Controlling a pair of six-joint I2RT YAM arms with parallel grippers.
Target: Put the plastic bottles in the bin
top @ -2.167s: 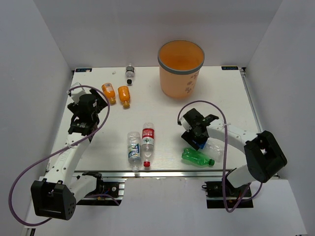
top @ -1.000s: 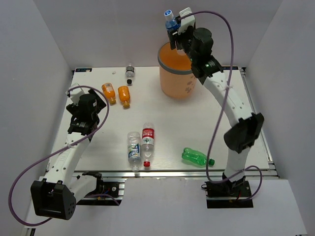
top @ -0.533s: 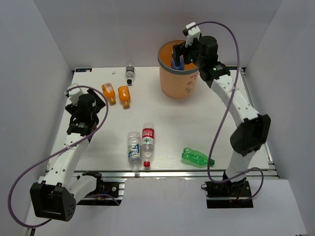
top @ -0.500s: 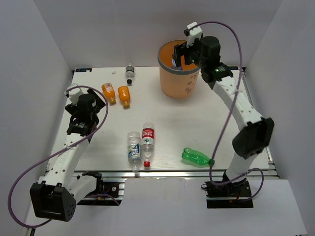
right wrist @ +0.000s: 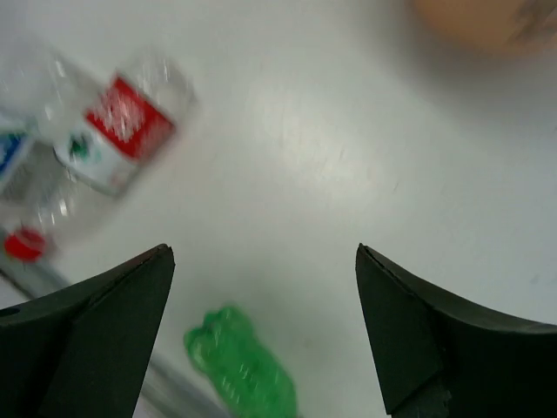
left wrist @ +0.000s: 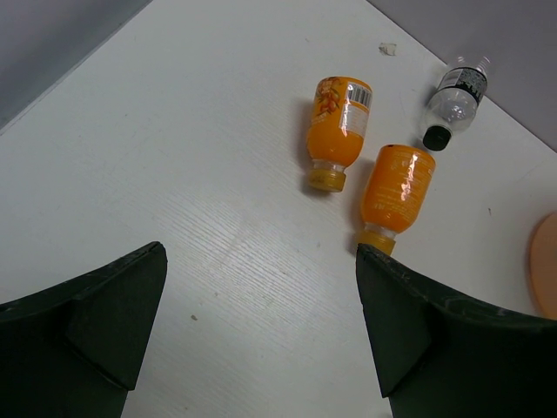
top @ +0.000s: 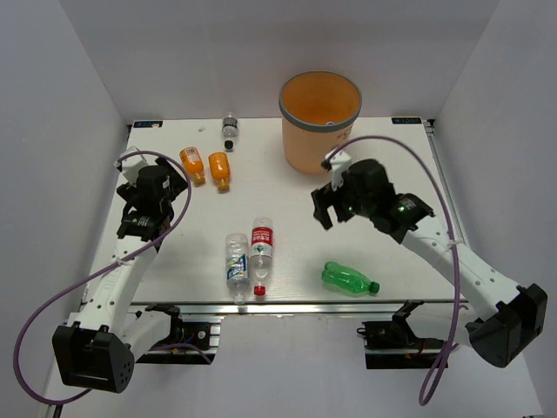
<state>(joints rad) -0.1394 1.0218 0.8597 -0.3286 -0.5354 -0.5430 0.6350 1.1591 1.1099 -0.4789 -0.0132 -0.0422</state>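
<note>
The bin point(top: 310, 150) is stood upright at the far side of the table point(top: 409, 183), right of centre; what lies inside it cannot be made out from above. The right gripper point(right wrist: 263, 252) is held over the table between the bin and the near edge, its jaws spread wide with nothing between them. The left gripper point(left wrist: 259, 252) is likewise fully parted and empty, and is aimed at the far-left corner.

Six plastic bottles are seen lying on their sides. The green bottle point(top: 346, 279) is found near the front edge, closest to the right gripper. The red-labelled bottle point(top: 261, 244) and the blue-white bottle point(top: 236, 259) are laid side by side to its left. The first orange bottle point(left wrist: 339, 122) and the second orange bottle point(left wrist: 396, 187) lie just ahead of the left gripper, with the small grey-labelled bottle point(left wrist: 454, 96) beyond them.

All are judged light, thin-walled, smooth and prone to roll. A hold across the mid-body, square to the long axis, is advised, with only a moderate squeeze.
</note>
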